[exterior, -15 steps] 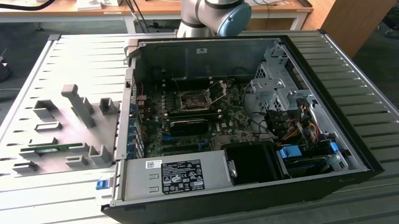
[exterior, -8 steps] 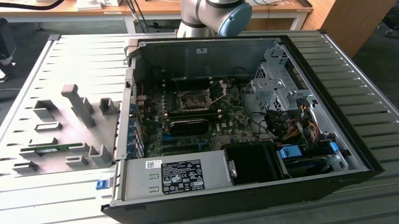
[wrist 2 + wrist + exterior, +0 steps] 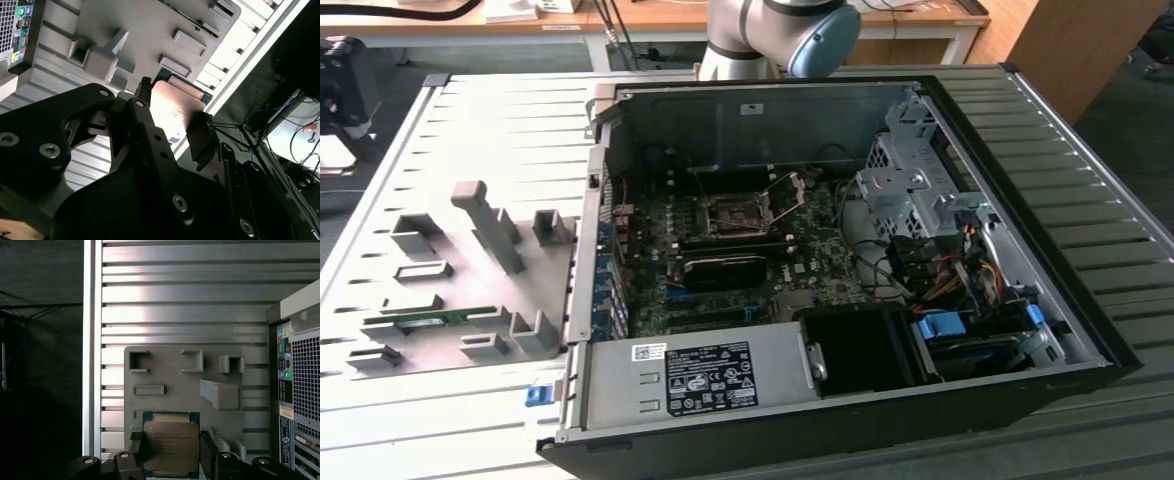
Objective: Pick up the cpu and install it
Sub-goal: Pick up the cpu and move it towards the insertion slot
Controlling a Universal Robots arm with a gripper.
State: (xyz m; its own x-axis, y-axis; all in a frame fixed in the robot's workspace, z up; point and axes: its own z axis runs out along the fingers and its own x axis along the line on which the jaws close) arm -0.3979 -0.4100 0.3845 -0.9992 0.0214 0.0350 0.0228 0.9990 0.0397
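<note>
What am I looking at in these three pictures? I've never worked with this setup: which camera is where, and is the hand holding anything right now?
The machine is a single robot arm. The exterior view comes from a camera off the arm. It shows an open computer case on a ribbed table, with the socket on the board inside. On the exterior view's left lies a grey parts tray with a green memory stick in it. The two wrist views come from cameras riding on the arm, looking past its black hand. The hand is shut on the cpu, a flat square chip with a metal top. It appears lifted clear of the tray, which shows behind it.
</note>
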